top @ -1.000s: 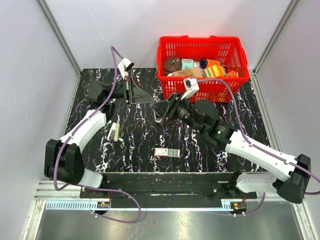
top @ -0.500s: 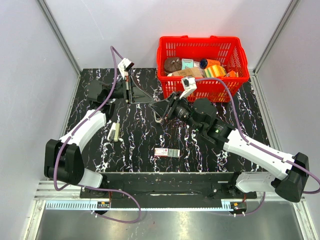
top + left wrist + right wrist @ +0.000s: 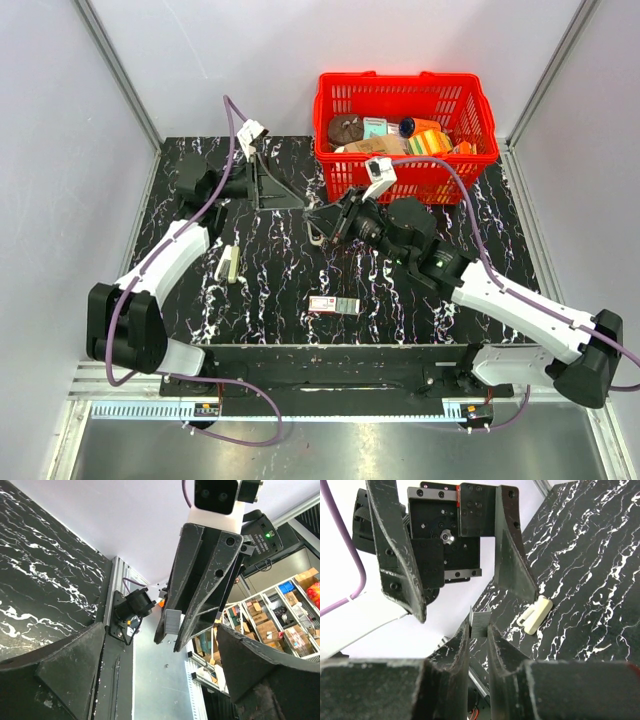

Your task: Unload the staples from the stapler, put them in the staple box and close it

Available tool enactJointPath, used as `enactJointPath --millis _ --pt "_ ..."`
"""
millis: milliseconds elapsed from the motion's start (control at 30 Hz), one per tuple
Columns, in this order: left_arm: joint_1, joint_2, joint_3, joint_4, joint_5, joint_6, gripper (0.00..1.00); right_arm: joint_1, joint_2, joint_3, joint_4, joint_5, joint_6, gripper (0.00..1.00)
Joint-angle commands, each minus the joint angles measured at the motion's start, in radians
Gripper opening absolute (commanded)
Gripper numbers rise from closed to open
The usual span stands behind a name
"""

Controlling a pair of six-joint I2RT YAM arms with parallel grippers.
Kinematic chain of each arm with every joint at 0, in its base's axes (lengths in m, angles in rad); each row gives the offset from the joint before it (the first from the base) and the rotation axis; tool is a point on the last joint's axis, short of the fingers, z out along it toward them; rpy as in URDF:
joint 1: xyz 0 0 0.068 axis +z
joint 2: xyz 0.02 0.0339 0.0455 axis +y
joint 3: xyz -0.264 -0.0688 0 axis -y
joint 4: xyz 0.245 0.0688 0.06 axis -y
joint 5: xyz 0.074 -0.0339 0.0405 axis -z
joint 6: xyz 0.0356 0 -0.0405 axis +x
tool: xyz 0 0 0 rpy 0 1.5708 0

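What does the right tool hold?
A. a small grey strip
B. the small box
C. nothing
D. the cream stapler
A: the right tool is shut on a small grey strip, while the cream stapler lies on the table.

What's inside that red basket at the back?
On top: a brown lump, a pale box, an orange bottle with a blue cap, and orange and green packets. Whatever lies beneath them is covered.
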Motion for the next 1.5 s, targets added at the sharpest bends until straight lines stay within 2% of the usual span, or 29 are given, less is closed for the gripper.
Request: enactJointPath --millis 0,33,67,133,167,200,233,467,600,733,967,1467 --pt "0.043 -0.029 0.066 -0.203 0.018 0.21 0.99 -0.008 -0.057 -0.02 -0.097 0.021 0.021 0.06" --pt "0.052 -0.029 0.088 -0.305 0.006 0.295 0.99 -0.007 -0.064 -0.034 -0.135 0.021 0.03 0.06" --pt "0.06 -0.031 0.139 -0.495 -0.011 0.45 0.99 -0.007 -0.069 -0.046 -0.167 0.021 0.041 0.05" --pt "0.056 -0.012 0.262 -1.007 -0.113 0.889 0.99 -0.007 -0.077 -0.068 -0.238 0.026 0.059 0.05" --pt "0.033 0.001 0.298 -1.184 -0.187 1.118 0.99 -0.007 -0.08 -0.075 -0.305 0.036 0.073 0.04" --pt "0.025 0.008 0.309 -1.268 -0.257 1.213 0.99 -0.007 -0.08 -0.083 -0.347 0.046 0.085 0.04" --pt "0.023 0.011 0.289 -1.298 -0.296 1.241 0.99 -0.007 -0.072 -0.094 -0.399 0.056 0.098 0.03" --pt "0.016 -0.018 0.165 -1.373 -0.561 1.474 0.99 0.002 0.024 -0.189 -0.605 0.087 0.237 0.0" --pt "0.008 -0.058 0.082 -1.384 -0.664 1.566 0.99 0.038 0.089 -0.215 -0.648 0.138 0.309 0.0" --pt "0.007 -0.094 0.004 -1.382 -0.724 1.623 0.99 0.105 0.176 -0.169 -0.715 0.222 0.368 0.0" --pt "0.003 -0.123 -0.075 -1.37 -0.764 1.651 0.99 0.144 0.288 -0.124 -0.773 0.283 0.424 0.0" --pt "-0.004 -0.137 -0.095 -1.37 -0.754 1.648 0.99 0.145 0.402 -0.06 -0.784 0.316 0.417 0.0"
